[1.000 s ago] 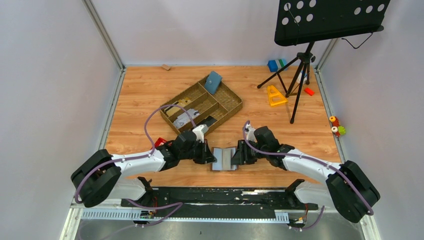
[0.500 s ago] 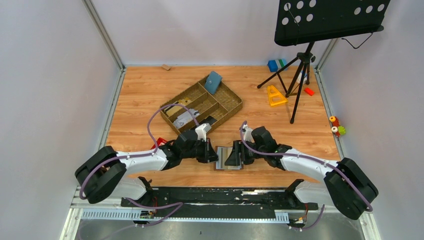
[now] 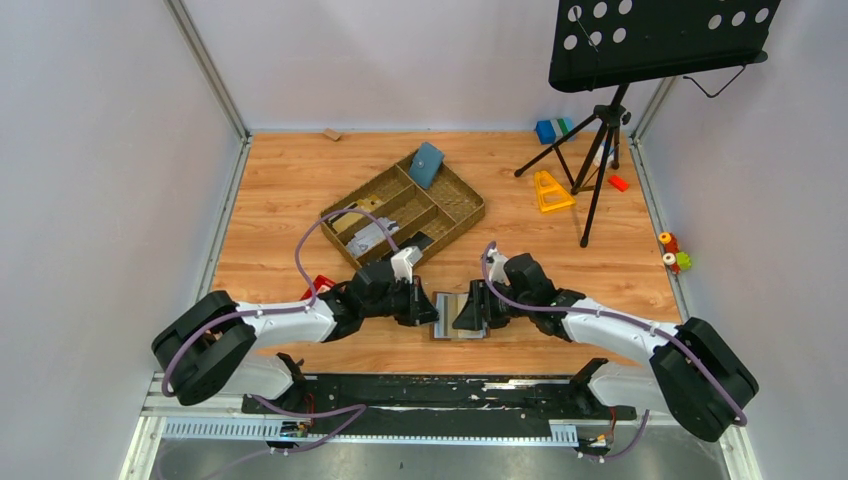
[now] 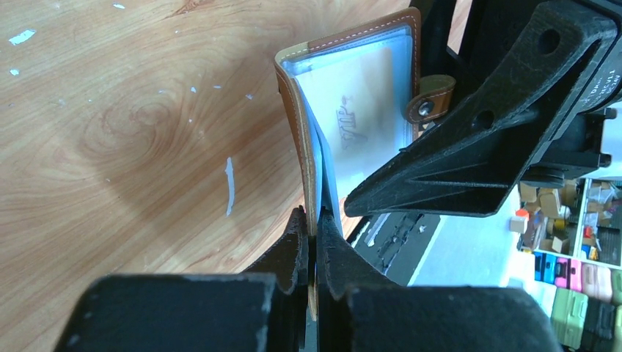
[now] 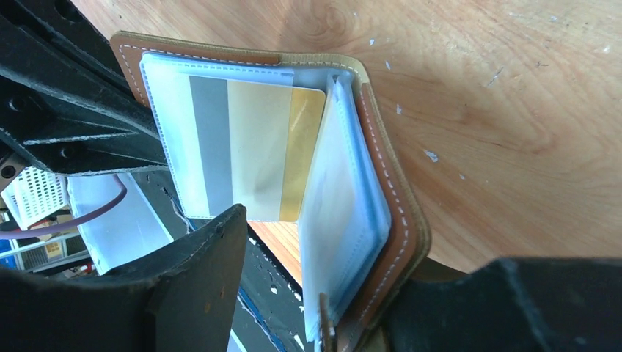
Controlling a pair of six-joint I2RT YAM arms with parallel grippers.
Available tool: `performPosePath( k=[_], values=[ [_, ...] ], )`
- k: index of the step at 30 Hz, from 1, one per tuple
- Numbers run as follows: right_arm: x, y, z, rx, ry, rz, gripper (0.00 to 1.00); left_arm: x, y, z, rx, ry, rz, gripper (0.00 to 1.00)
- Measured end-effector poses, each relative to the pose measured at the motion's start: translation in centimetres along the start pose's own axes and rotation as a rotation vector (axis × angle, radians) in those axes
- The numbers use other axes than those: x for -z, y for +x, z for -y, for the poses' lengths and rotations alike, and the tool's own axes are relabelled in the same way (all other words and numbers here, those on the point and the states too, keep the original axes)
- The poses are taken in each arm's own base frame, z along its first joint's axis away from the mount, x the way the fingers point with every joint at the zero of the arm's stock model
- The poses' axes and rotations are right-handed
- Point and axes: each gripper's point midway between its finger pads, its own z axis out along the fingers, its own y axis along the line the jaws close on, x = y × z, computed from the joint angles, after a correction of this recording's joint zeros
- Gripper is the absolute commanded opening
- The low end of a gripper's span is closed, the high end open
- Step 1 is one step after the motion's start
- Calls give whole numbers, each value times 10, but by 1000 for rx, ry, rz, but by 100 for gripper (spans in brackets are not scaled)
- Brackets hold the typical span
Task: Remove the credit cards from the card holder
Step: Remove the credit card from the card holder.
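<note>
Clamping card holder [image 4: 359,95] cover in closed left gripper [image 4: 314,227] to hold it splayed; right gripper [image 5: 345,264] jaws apart, straddling sleeves [image 5: 341,176] beside gold card [image 5: 257,147].

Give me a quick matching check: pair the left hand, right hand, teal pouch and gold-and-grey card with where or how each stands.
Things:
1. left hand
2. right hand
3. teal pouch
4. gold-and-grey card

States:
A. in the basket tray
B. jaws apart around the card holder
C. inside a clear sleeve
D. shut on the card holder's cover edge

Pairs: 1-D, 2-B, 3-A, 4-C.
</note>
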Motion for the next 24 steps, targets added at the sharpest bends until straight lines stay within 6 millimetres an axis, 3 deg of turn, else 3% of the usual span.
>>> performPosePath(
  k=[5,13,19,24],
  values=[
    [3,-1,0,6,4,16,47,4,4,-3,-4,-3,3,4],
    [3,1,4,18,21,15,30,6,9,-8,-21,-3,2,25],
    [6,7,13,15,67,-7,16,15,2,1,-62,15,35,51],
    [10,0,8,31,68,1,12,29,-1,10,-99,55,81,68]
  ],
)
